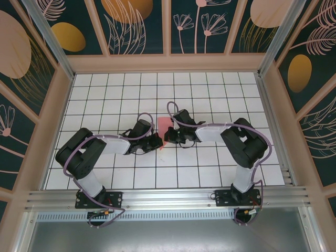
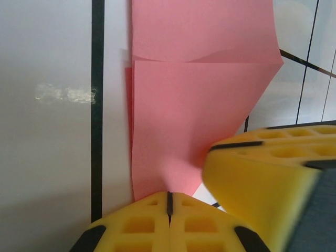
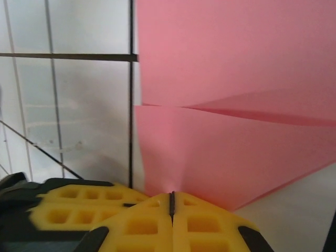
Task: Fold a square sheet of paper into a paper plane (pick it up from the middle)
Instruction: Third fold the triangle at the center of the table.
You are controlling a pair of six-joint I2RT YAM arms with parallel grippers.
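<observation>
The folded pink paper (image 1: 163, 127) sits near the middle of the top view, on the white gridded desk (image 1: 210, 94) between the two arms' tips. The left pincer (image 2: 169, 202) is closed on the paper's edge at the bottom centre of its wrist view. The right pincer (image 3: 171, 202) is closed on the same paper, just beside the left one. Folded flaps meet above both grips.

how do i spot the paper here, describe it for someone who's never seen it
Find the white tiled table and go to its middle. There the left gripper and the right gripper both pinch the paper. It is thin, partly folded and salmon pink against the white tiles.
</observation>
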